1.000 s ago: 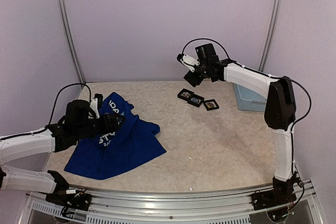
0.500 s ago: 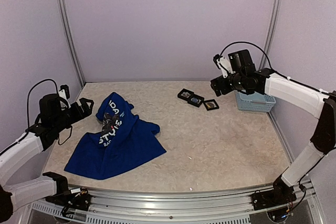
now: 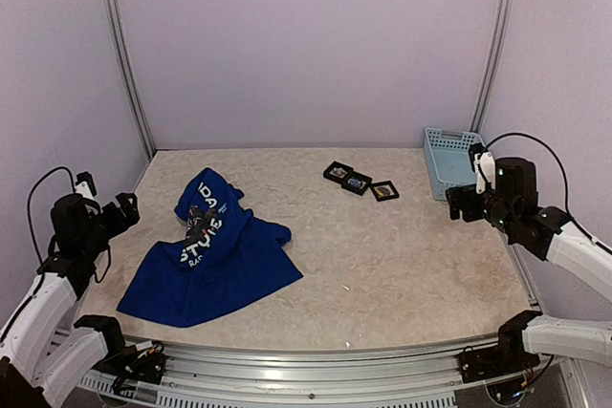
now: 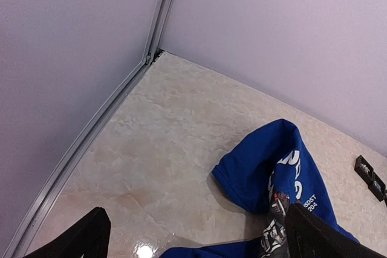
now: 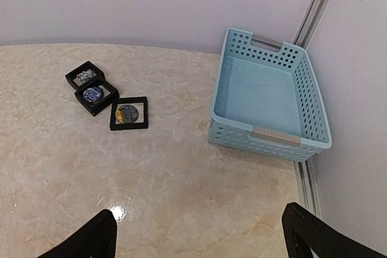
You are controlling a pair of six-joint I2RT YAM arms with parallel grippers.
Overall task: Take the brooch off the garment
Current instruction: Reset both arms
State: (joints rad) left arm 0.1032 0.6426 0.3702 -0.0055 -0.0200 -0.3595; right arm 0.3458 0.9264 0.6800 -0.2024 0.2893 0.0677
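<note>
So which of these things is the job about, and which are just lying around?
Job:
shirt
left gripper, open
right gripper, open

Lying about:
three black frames, a small piece in each
basket

The top external camera looks down from high behind the near edge over the whole table [image 3: 402,269]. The left wrist camera faces the far-left corner, sharing the garment [image 3: 220,265]. The right wrist camera faces far right, closer, sharing the black frames [image 3: 356,182] and basket [image 3: 445,155].

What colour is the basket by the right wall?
The basket is pale turquoise-blue; clearest in the right wrist view.
</note>
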